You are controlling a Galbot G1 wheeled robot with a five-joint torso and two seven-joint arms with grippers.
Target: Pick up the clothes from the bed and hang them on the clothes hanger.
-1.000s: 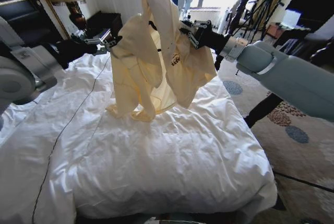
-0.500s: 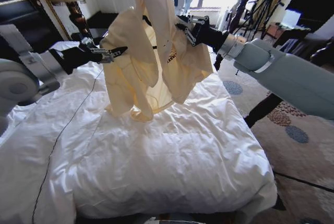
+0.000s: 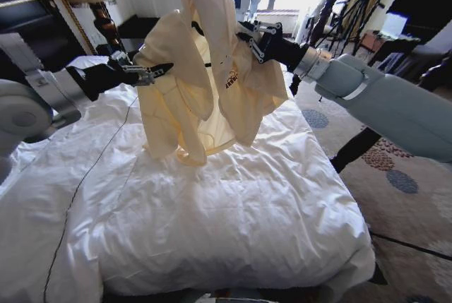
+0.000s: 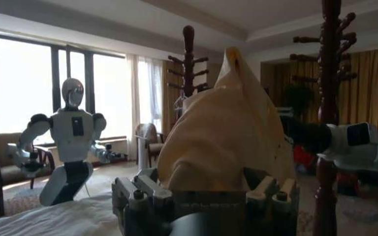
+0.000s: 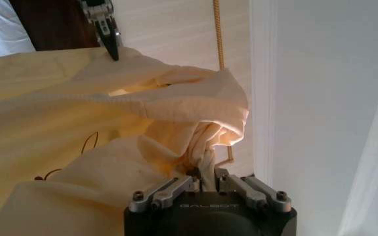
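Head view: the clothes (image 3: 205, 77) hang in the air above the bed (image 3: 233, 204), hem just clear of the white duvet. Compared with a second ago, the left gripper (image 3: 157, 71) has shifted slightly inward and the garment sits slightly higher and more spread; judged, this is opening the top for hanging. The right gripper (image 3: 254, 40) is pinched on the fabric near the neckline, arm reaching in from the right. The left arm extends level from the left, its jaws wide open and at the fabric edge; they do not grip it.

Left wrist view: the clothes (image 4: 225, 128) rise as a peak directly ahead of the fingers, wooden posts behind.

Right wrist view: the right gripper (image 5: 205, 184) is clamped on a bunched fold of clothes (image 5: 110, 147); the left gripper's tip (image 5: 110, 42) touches the far edge. I do not spot a hanger.
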